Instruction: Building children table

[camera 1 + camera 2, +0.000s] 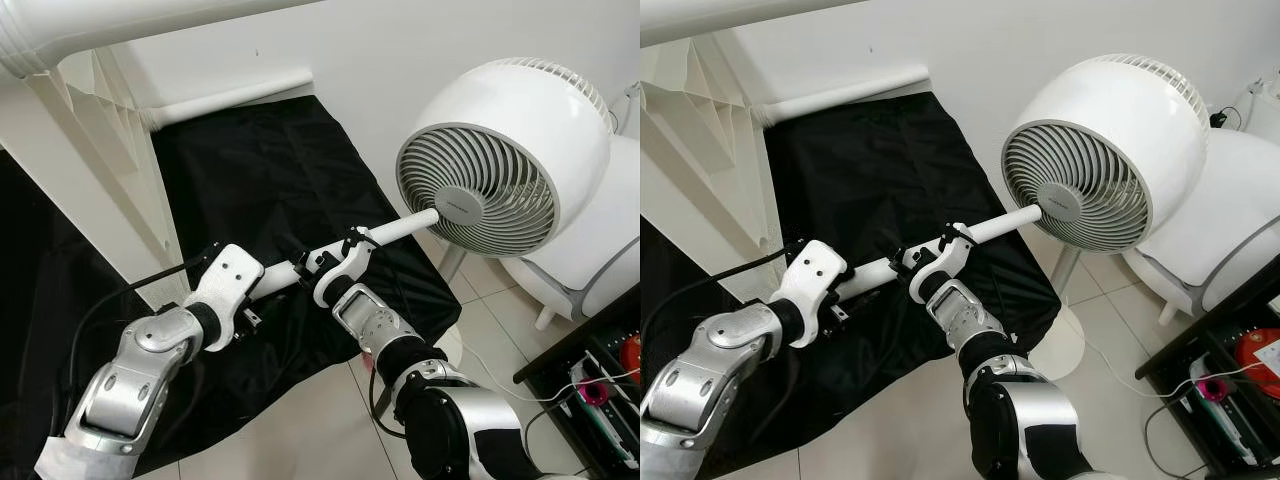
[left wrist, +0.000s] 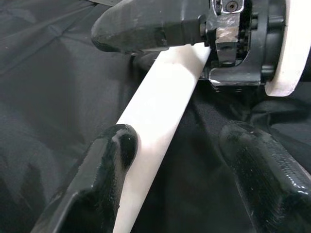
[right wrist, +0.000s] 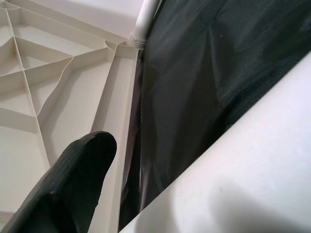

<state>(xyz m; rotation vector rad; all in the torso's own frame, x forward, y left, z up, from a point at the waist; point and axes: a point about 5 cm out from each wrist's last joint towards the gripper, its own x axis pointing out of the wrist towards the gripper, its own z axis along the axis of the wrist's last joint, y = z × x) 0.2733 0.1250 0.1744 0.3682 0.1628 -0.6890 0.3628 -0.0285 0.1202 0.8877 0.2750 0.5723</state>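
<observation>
Black cloth (image 1: pixel 270 170) covers a table beside a white wall, and above it hangs the task's thing, a long white round plastic table leg (image 1: pixel 1002 224); the leg lies almost level, its far end just in front of the grille of the big white round fan (image 1: pixel 500 160). The right gripper (image 1: pixel 335 262) holds the leg near its middle, its black fingers closed around the tube; the left gripper (image 2: pixel 180 160) stands at the near part of the leg with its fingers (image 2: pixel 104 170) wide, one pad touching the side of the tube and the other well apart from it. Left of the arms stands the cream plastic table top (image 3: pixel 53 82), turned on its edge, with thin ribs on its underside and a round socket at the corner where another white leg (image 3: pixel 146 17) already sits.

I judge the step is to bring the leg to a free socket; for this the left fingers should close squarely on the smooth, slippery tube before the right lets go, and the far end should swing away from the fan.
</observation>
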